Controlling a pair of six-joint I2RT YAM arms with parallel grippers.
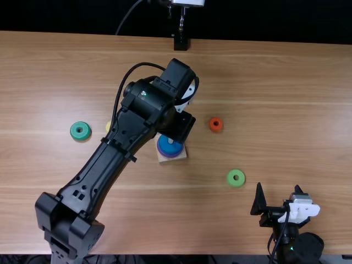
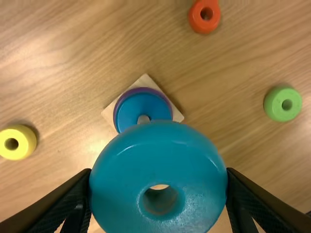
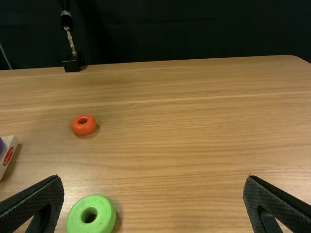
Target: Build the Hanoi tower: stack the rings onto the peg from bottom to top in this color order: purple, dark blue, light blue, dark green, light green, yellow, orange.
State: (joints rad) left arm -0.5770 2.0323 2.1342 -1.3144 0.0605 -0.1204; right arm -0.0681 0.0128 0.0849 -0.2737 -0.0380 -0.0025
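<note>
My left gripper [image 1: 177, 127] is over the table's middle, high above the wooden base [image 1: 171, 158]. In the left wrist view the left gripper [image 2: 159, 194] is shut on the light blue ring [image 2: 160, 160]. Beyond that ring, the dark blue ring [image 2: 141, 108] lies on the purple ring [image 2: 118, 108] around the peg [image 2: 143, 119]. My right gripper [image 1: 278, 193] stands open at the near right; in the right wrist view the right gripper [image 3: 153, 187] has nothing between its fingers. Loose rings are dark green [image 1: 80, 130], yellow [image 2: 17, 142], light green [image 1: 236, 177] and orange [image 1: 216, 125].
The left arm's links [image 1: 91, 181] slant over the table from the near left, partly covering the yellow ring. At the table's far edge [image 1: 247, 41] stands a small black mount [image 1: 181, 42].
</note>
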